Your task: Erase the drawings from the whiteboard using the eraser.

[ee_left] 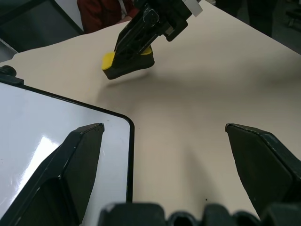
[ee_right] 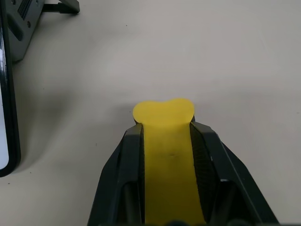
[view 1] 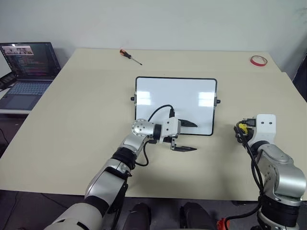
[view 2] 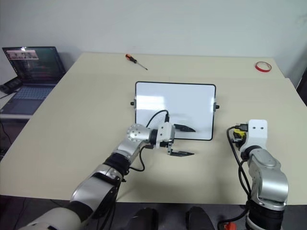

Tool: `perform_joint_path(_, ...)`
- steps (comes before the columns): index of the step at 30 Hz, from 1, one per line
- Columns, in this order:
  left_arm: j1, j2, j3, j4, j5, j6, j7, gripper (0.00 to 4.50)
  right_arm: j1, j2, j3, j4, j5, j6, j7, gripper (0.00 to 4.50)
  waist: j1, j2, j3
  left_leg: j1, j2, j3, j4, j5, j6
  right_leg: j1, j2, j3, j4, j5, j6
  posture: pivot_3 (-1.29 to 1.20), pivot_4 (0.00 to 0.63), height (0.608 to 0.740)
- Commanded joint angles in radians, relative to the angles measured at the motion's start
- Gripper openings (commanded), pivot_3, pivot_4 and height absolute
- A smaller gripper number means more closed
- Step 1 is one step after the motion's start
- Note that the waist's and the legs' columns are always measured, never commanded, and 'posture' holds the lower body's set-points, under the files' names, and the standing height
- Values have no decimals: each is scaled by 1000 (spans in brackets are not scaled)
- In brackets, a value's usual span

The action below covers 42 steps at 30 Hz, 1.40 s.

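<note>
Eraser pinched in my right gripper above the table beside the whiteboard, per wrist views; head views add left gripper gaping at board's near edge

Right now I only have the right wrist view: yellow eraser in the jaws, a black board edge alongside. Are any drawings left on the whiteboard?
Observer: None that I can see. The whiteboard looks clean, though the left gripper hides a bit of its near edge.
Operator: Is that gripper holding the board?
Observer: No. It is open, with one finger over the board's near right corner and the other over the table.
Operator: Anything else lying around?
Observer: A screwdriver and a red tape ring lie near the table's far edge.
</note>
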Motion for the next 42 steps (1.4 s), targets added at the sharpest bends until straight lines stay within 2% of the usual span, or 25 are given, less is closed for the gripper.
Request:
perform_joint_path(1, 7, -1, 10, -59, -4, 10, 10, 4500, 0, -10, 1, -10, 18, -25, -8, 1086, 0, 0, 0, 0, 0, 0, 0, 0, 0, 0, 0, 0, 0, 0, 0, 0, 150, 740)
perform_joint_path(32, 2, 18, 5, -73, 15, 7, 21, 4500, -5, -26, 16, 81, 72, -64, -42, 1086, 0, 0, 0, 0, 0, 0, 8, 1, 2, -4, 0, 2, 13, 0, 0, 0, 150, 740)
perform_joint_path(36, -1, 16, 5, -72, 15, 9, 21, 4500, -1, -31, 12, 79, 82, -63, -45, 2231, 0, 0, 0, 0, 0, 0, 8, 1, 2, -4, 0, 2, 13, 0, 0, 0, 150, 740)
perform_joint_path(42, -4, 15, 4, -74, 16, 12, 21, 4500, -6, -40, 14, 81, 89, -63, -51, 4466, 0, 0, 0, -1, 0, 0, 9, 1, 2, -4, 0, 2, 13, 0, 0, 0, 150, 740)
